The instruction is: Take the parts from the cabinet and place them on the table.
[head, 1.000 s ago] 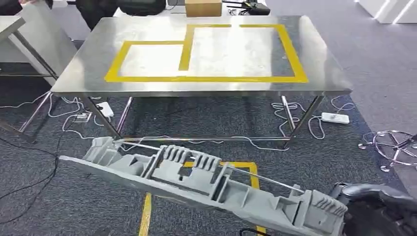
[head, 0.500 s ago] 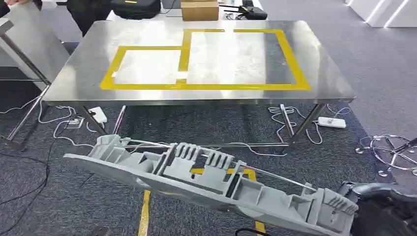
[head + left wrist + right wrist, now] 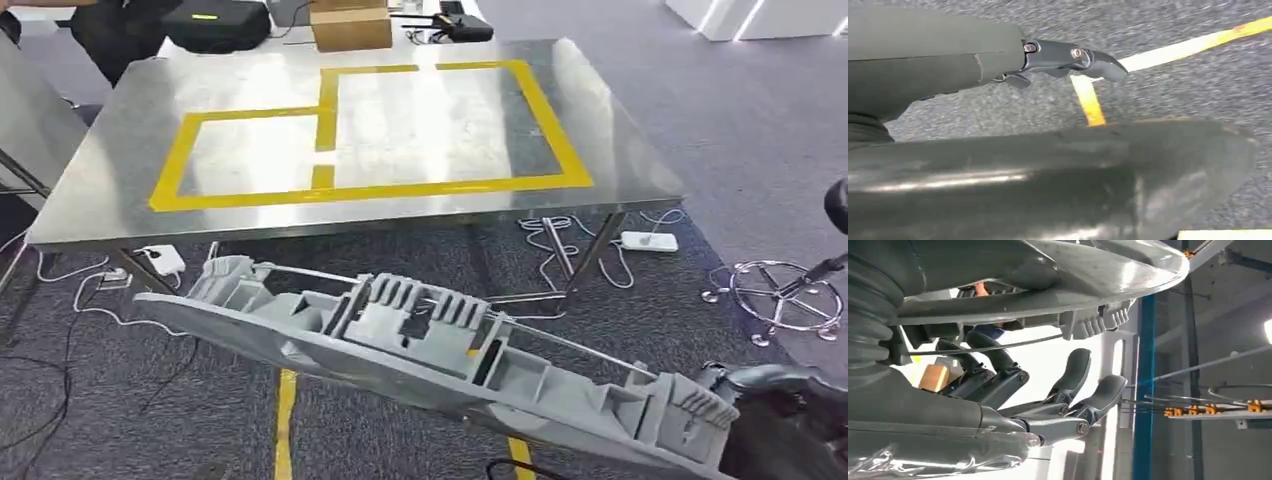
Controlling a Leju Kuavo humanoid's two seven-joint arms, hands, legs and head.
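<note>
The right robot hand (image 3: 775, 395) grips one end of the long grey moulded part (image 3: 440, 355), its length running leftward, the steel surface (image 3: 90, 195) ahead; left robot hand (image 3: 1068, 57) hangs empty, fingers apart.

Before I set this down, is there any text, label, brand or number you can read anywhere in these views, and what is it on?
None can be read.
The long grey part shows only moulded ribs, no lettering.
The cardboard box behind the table bears no print that I can make out.
The black case carries a small yellow mark, too small to read.
</note>
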